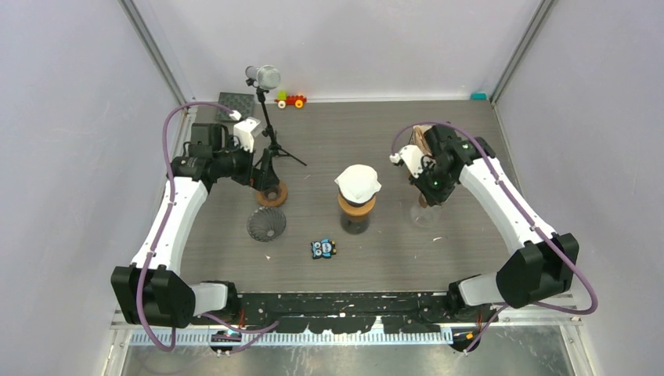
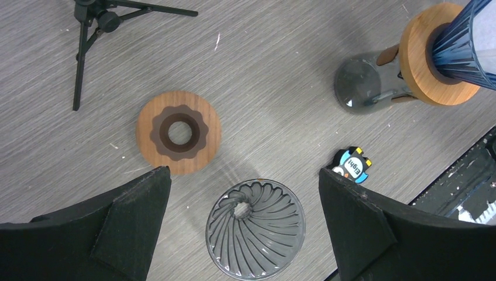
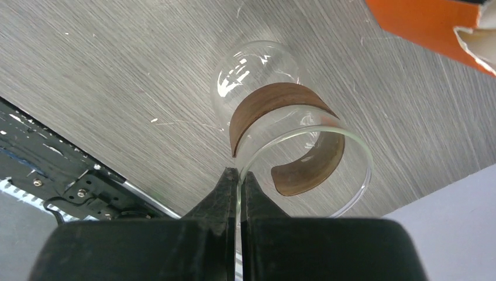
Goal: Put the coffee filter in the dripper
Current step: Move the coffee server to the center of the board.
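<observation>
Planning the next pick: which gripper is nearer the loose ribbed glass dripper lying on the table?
Left. The left gripper hovers open close by the dripper; the right gripper is across the table, pinching the glass carafe by its rim.

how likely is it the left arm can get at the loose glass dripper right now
Probably yes. Its jaws stand open just above the dripper, which lies uncovered with nothing between them. The wooden ring sits beside it, apart, and should not block a straight drop.
</observation>
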